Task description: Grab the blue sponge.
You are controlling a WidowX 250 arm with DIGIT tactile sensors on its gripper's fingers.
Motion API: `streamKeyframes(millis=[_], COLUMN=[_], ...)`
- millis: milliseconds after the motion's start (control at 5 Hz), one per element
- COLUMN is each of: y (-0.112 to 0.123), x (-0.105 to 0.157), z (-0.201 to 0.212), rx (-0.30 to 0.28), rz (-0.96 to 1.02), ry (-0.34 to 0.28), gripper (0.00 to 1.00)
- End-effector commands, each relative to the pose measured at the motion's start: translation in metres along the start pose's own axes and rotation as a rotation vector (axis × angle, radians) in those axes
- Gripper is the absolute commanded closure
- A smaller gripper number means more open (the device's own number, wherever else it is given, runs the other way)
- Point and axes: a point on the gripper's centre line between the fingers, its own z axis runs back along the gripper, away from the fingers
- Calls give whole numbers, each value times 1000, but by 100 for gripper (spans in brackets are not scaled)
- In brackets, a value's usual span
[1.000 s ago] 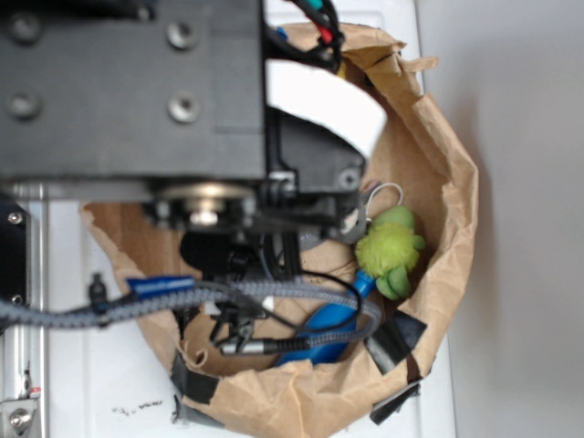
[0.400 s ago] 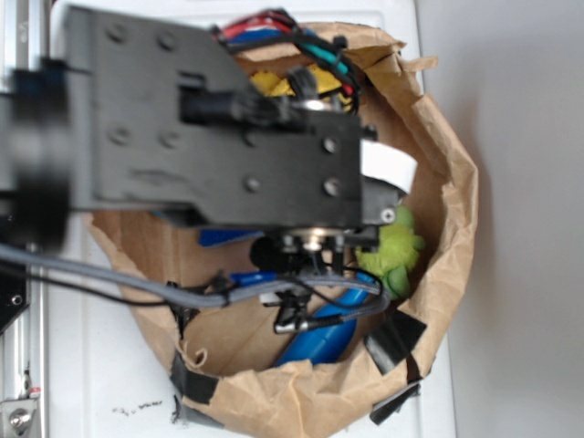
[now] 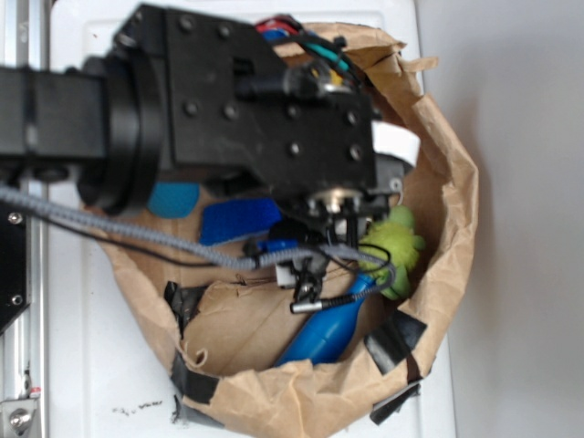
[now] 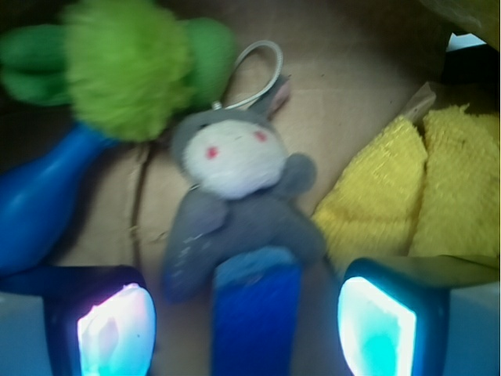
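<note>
The blue sponge lies on the brown paper floor, its pale-edged near end touching the grey plush mouse. My gripper is open, with one glowing fingertip on each side of the sponge and a gap between each tip and it. In the exterior view the sponge shows just below the black arm, which hides the fingers.
All of this sits inside a crumpled brown paper bag. A glossy blue bottle-shaped toy and a green plush lie left of the mouse, yellow cloth right. A teal ball sits by the sponge.
The arm has swung and shifted right in the exterior view, uncovering the blue sponge and the teal ball that it hid before.
</note>
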Motion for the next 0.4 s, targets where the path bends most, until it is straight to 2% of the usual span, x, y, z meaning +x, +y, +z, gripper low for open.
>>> streamKeyframes(millis=[0, 200], y=[20, 28], x=[-3, -13], z=[19, 18], rx=[-62, -78], rz=[-34, -57], ry=[-35, -28], gripper=[0, 0])
